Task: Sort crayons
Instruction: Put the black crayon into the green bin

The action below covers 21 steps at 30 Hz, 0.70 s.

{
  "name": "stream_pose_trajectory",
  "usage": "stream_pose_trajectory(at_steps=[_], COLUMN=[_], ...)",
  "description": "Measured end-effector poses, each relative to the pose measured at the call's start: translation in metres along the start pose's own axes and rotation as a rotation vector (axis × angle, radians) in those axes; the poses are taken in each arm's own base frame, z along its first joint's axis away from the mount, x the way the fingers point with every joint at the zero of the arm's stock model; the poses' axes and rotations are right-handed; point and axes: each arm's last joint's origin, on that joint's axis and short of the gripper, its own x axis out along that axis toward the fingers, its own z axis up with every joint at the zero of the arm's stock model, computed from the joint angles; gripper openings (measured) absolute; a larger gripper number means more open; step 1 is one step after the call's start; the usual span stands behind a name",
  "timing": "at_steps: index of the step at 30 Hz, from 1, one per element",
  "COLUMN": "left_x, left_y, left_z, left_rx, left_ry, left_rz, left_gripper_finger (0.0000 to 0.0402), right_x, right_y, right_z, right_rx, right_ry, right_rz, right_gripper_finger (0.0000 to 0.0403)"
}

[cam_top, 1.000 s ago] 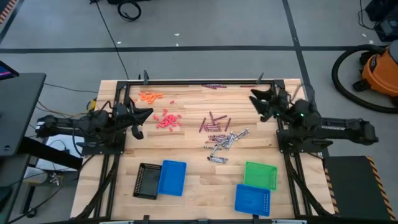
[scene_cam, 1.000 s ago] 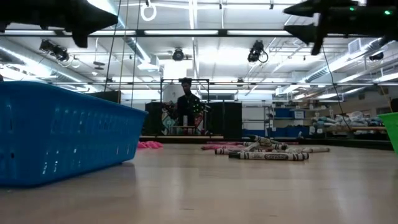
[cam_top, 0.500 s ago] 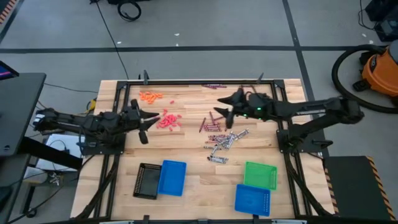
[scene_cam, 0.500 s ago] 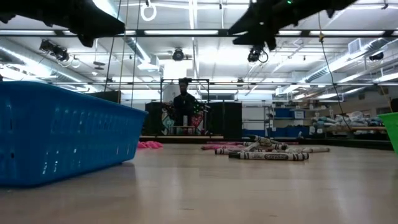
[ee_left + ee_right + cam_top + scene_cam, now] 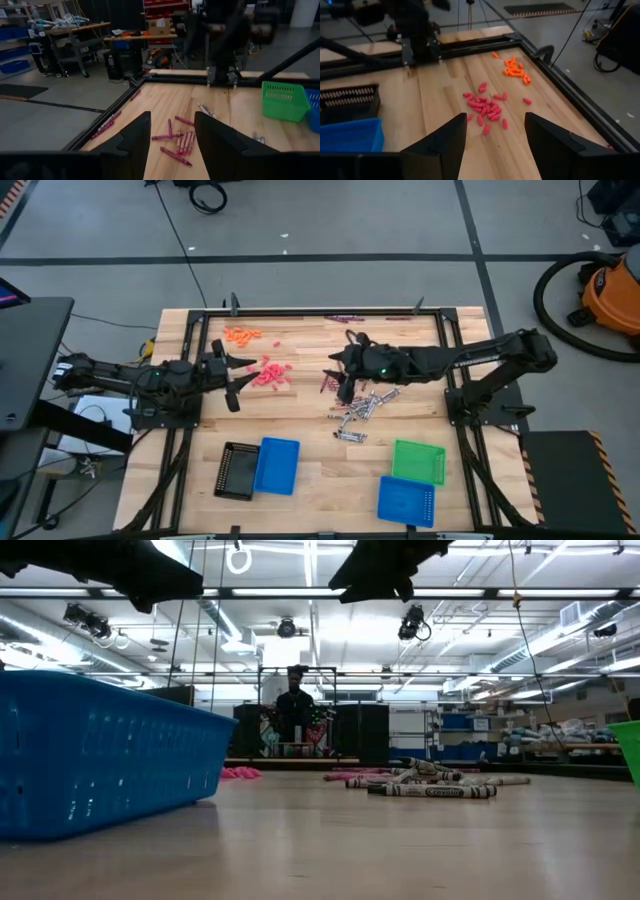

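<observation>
Grey workshop floor surrounds a wooden table [image 5: 310, 470] bounded by a black frame, seen from above. Along the far edge lie a few dark purple crayons [image 5: 342, 319], close to the frame. An orange cluster of crayons [image 5: 240, 335] sits near the far left corner, with a red-pink cluster [image 5: 268, 373] just nearer the middle. At the centre, more purple crayons [image 5: 350, 378] lie beside a loose silver-grey heap [image 5: 358, 408] that trails toward the near side.

Toward the near edge, a black tray [image 5: 236, 470] touches a blue tray [image 5: 277, 466] on the left; on the right a green tray [image 5: 419, 462] stands just behind a second blue tray [image 5: 406, 501]. Bare wood stays open between the two tray pairs and between the trays and the crayon piles.

From the left edge, the left gripper [image 5: 230, 378] hangs just beside the red-pink cluster, its fingers parted with nothing between them. Its wrist view shows purple crayons [image 5: 176, 142] on the wood beyond its fingers [image 5: 135, 137]. Reaching in from the right side, the right gripper [image 5: 340, 377] hangs over the purple crayons at the centre, fingers wide apart and holding nothing; its wrist view looks across to the red-pink crayons [image 5: 484, 106] and the orange ones [image 5: 514, 69].

At table height, silver-grey crayons [image 5: 430, 788] lie ahead, a blue tray wall [image 5: 100, 755] fills the left, and a person [image 5: 296, 705] stands far back.
</observation>
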Motion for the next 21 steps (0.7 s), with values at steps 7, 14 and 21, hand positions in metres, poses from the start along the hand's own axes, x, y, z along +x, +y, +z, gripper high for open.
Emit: stream_pose_trajectory(at_steps=[7,14,21], left_x=[0.000,0.002,0.007], left_y=[0.000,-0.001,-0.004], left_z=[0.004,0.002,-0.002], left_rx=[-0.016,0.009,0.025], left_ry=[-0.039,-0.026,0.009], left_rz=[0.002,0.001,-0.001], left_gripper_finger=[0.0164,0.0164,0.0164], right_x=[0.010,0.022,0.025], right_y=[0.019,0.033,0.039], right_z=[0.005,0.001,-0.005], right_rx=[-0.006,-0.045,-0.087], right_ry=[0.060,0.183,0.296], right_rz=[0.025,0.023,0.029], right_gripper_finger=[0.0211,0.0211,0.0211])
